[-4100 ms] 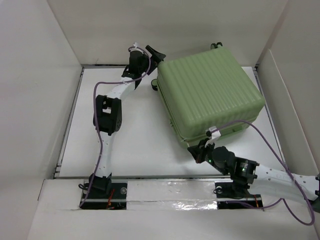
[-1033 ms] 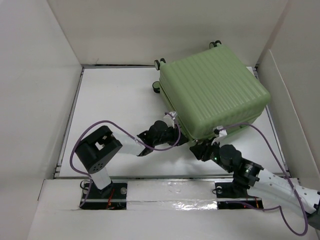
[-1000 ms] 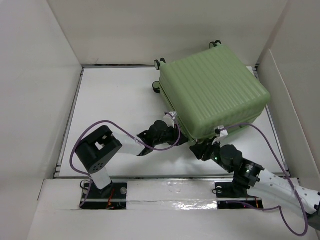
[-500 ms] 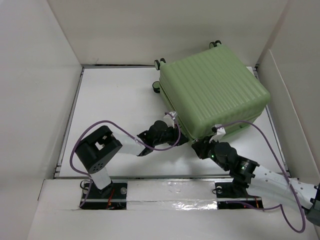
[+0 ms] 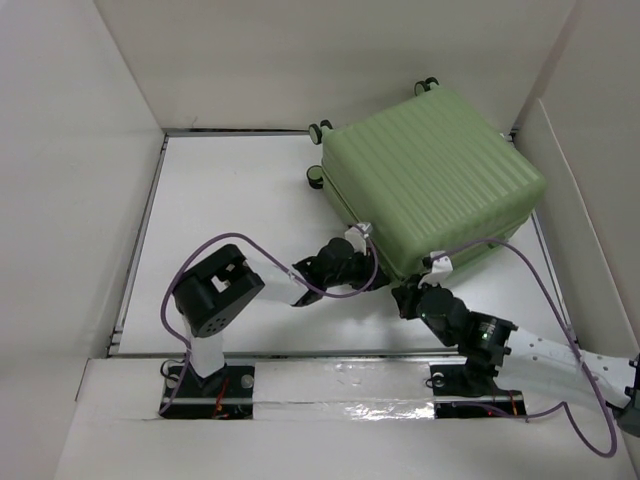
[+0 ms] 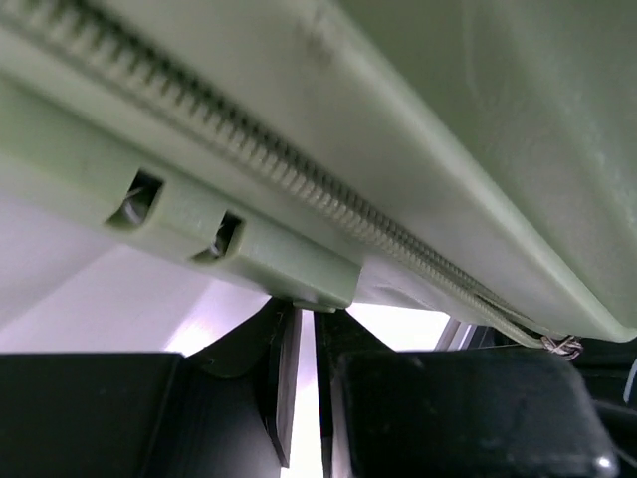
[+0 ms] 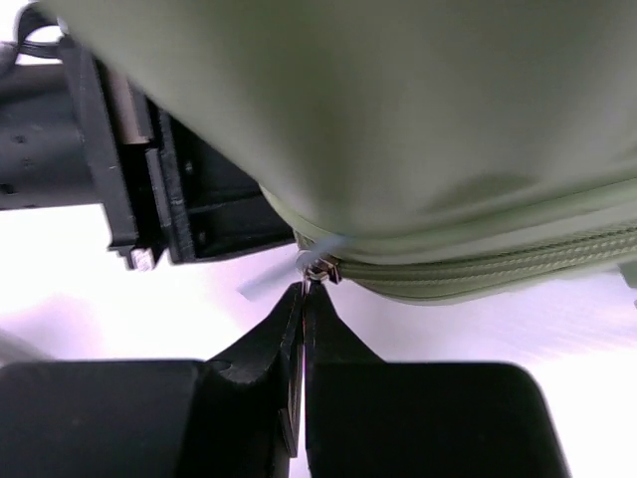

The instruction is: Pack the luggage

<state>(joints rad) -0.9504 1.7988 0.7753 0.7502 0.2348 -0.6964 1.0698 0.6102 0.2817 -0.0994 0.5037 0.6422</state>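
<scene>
The luggage (image 5: 430,175), a pale green ribbed hard-shell case, lies closed at the back right of the table. My left gripper (image 5: 368,272) is at its near-left corner. In the left wrist view my left gripper (image 6: 307,317) is shut to a thin slit, with its tips against the underside of a green moulded block on the luggage (image 6: 448,119). My right gripper (image 5: 407,297) is just right of it at the same corner. In the right wrist view my right gripper (image 7: 304,292) is shut on the metal zipper pull (image 7: 318,269) under the luggage (image 7: 398,119).
White walls enclose the table: a left wall (image 5: 80,200) and a right panel (image 5: 590,220) close to the luggage. Small wheels (image 5: 320,130) stick out at the case's far-left side. My left gripper's black body (image 7: 149,189) sits right beside the right fingers.
The luggage has shifted a little right and away. My left arm has followed it to the right. My right gripper has closed onto the zipper pull.
</scene>
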